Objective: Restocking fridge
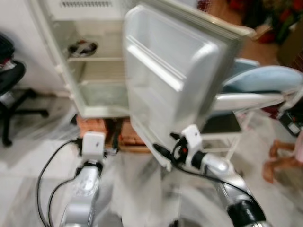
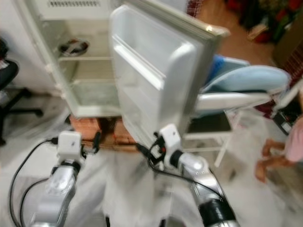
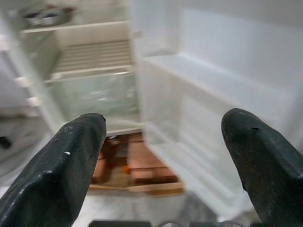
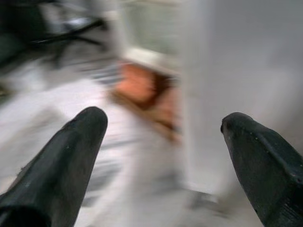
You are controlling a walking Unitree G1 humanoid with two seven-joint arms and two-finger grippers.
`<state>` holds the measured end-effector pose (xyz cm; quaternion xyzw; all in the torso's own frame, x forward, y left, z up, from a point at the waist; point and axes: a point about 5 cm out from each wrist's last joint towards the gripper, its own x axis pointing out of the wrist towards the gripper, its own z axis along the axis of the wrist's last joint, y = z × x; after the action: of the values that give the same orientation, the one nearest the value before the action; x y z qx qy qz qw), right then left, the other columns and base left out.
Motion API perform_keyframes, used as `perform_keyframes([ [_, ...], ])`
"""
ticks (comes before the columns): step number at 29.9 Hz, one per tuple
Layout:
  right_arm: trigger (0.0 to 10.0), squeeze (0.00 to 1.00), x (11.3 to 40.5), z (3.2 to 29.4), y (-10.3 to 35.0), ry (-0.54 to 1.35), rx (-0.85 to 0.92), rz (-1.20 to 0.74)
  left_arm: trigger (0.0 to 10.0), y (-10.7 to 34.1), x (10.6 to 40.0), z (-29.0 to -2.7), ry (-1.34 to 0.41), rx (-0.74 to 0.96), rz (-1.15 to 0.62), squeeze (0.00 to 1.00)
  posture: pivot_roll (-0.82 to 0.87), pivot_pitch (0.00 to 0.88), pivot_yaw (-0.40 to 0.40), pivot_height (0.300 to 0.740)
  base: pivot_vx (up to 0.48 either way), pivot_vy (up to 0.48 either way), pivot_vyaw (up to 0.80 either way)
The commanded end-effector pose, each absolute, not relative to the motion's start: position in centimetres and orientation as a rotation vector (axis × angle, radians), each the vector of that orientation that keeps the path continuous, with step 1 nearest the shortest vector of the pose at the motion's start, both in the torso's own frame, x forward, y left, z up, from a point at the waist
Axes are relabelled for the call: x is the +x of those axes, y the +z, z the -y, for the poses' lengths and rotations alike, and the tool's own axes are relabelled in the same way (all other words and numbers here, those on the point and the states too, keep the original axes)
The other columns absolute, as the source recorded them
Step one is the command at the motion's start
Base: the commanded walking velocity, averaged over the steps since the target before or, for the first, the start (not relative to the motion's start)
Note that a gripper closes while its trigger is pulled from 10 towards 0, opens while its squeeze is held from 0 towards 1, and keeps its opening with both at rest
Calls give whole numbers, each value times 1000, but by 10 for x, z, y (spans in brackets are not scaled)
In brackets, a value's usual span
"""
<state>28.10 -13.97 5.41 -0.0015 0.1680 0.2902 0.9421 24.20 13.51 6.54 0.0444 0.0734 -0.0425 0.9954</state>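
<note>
Small white fridge point(image 1: 99, 61) stands on a low stack of reddish bricks point(image 1: 124, 135), its door point(image 1: 175, 75) swung wide toward the robot, inner door shelves facing the cabinet and bare. Inside the fridge, a dark metal bowl point(image 1: 83, 48) sits on the upper shelf; the wire shelf below it and the clear bottom compartment hold nothing visible. Left gripper point(image 3: 163, 156) is held in front of the fridge, just below the cabinet's lower edge, fingers spread wide apart with nothing between them; its wrist view looks straight into the cabinet and across the door's inner face. Right gripper point(image 4: 163, 151) hangs close to the door's lower outer edge, fingers likewise spread, gripping nothing; whether it touches the door cannot be told, view blurred. Left of the fridge: black office chair point(image 1: 12, 90). Right of the fridge door: a pale blue seat point(image 1: 265, 80) on a white frame, and a person's bare feet point(image 1: 279, 161) on the floor.
</note>
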Motion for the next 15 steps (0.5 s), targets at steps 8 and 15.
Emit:
perform_keyframes([
  [8, 10000, 0, 302, 133, 82, 456, 7, -154, 10000, 66, 241, -147, -58, 98, -144, 0, 139, 42, -7, 740, 0, 0, 0],
  [15, 10000, 0, 314, 126, 93, 358, 17, -74, 10000, 65, 241, -148, -56, 101, -152, 0, 139, 44, -4, 740, 0, 0, 0],
])
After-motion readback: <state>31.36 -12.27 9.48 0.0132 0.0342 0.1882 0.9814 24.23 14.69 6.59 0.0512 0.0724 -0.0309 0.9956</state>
